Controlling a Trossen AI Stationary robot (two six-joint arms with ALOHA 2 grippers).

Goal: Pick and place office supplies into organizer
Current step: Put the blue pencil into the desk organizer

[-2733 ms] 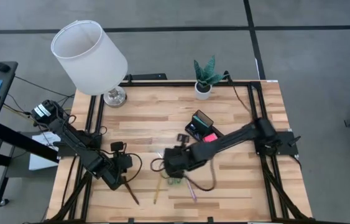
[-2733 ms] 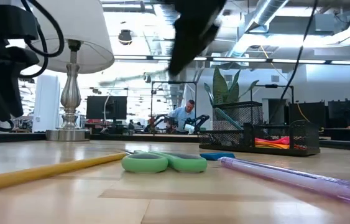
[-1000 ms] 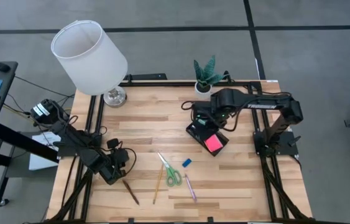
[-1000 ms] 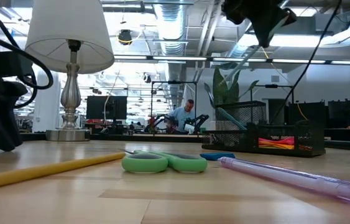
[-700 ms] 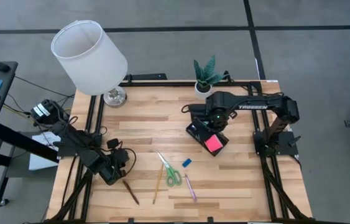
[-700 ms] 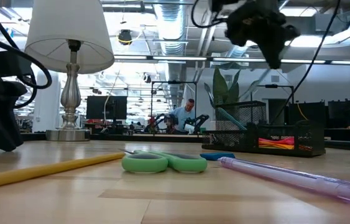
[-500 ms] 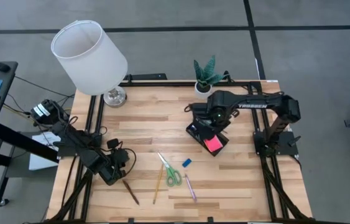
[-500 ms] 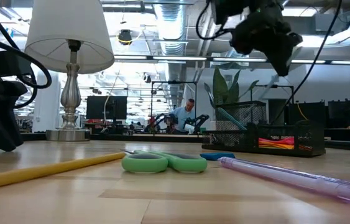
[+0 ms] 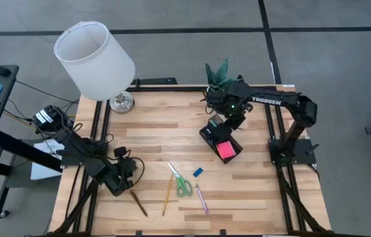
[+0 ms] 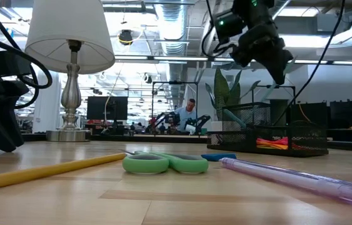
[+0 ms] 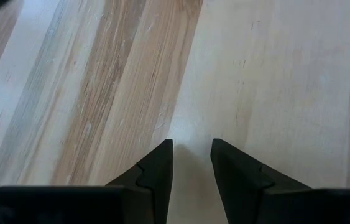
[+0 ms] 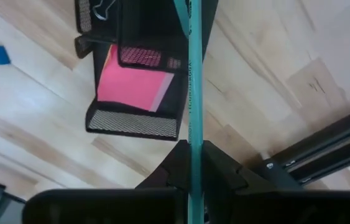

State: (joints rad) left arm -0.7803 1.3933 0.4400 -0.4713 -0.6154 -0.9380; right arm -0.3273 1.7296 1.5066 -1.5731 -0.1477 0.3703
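From above, the right gripper (image 9: 224,113) has moved back toward the plant (image 9: 219,74) and now hangs over the back of the organizer (image 9: 219,141). The organizer itself has turned a little since a moment ago. That looks like the teal pen going into the tall back part. The pink pad (image 9: 225,150) lies flat in the front part. Still out on the wood table (image 9: 159,131) are the scissors (image 9: 180,182), blue eraser (image 9: 198,172), yellow pencil (image 9: 167,195), purple pen (image 9: 201,198) and brown pencil (image 9: 138,203). The left gripper (image 9: 123,185) waits near the brown pencil.

From table height, the organizer (image 10: 269,134) is black wire mesh, boxy. The scissors (image 10: 165,164) have smooth, round green handles. The purple pen (image 10: 301,180) and yellow pencil (image 10: 44,170) are long and thin.

The left wrist view shows its two dark fingers (image 11: 156,171) partly open, holding nothing, over pale, striped wood.

The right wrist view shows the fingers (image 12: 221,174) closed tight on the thin teal pen (image 12: 192,68), which points at the mesh organizer (image 12: 134,121) with the pink pad (image 12: 134,86) and a black clip (image 12: 102,7) inside.
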